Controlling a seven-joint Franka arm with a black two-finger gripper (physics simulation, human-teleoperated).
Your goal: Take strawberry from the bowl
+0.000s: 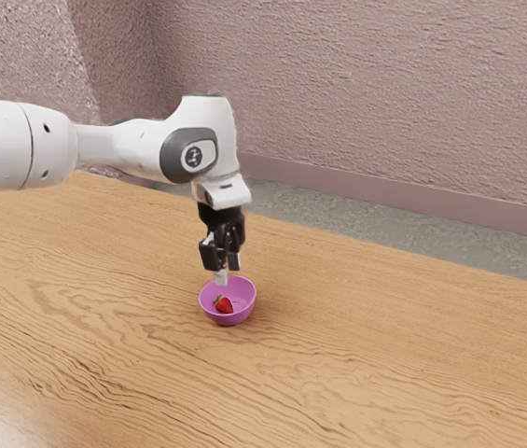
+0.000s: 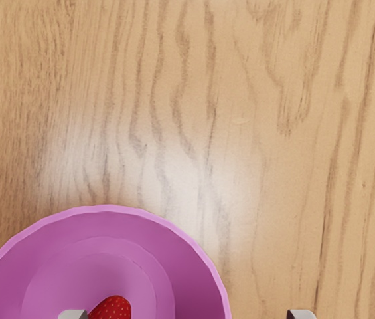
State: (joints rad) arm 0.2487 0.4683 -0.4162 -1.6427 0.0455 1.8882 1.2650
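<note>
**Strawberry sits in the purple bowl, open claw above**

From the exterior view's left, the white arm (image 1: 118, 145) reaches in over the wood-grain desk (image 1: 366, 355), with a rough pinkish wall (image 1: 366, 93) behind it. Its wrist bends down to the black claw (image 1: 228, 270), which hangs above the bowl's far side. The claw is open, its two fingertips standing wide apart with nothing gripped.

Under it, the purple bowl (image 1: 247, 299) stands upright on the desk. The strawberry (image 1: 224, 305) lies inside, toward the exterior view's left part of the bowl, red flesh and a bit of green showing. The bowl's raised wall rings the fruit — that is what stands in the way. In the wrist view, one fingertip is over the bowl's inside, by the strawberry, and the other is outside the rim, over bare wood — so the rim runs between them.

Farther to the exterior view's right, the desk stretches on, with grey floor (image 1: 338, 213) beyond its edge and a plain baseboard (image 1: 384, 193) along the wall.
</note>
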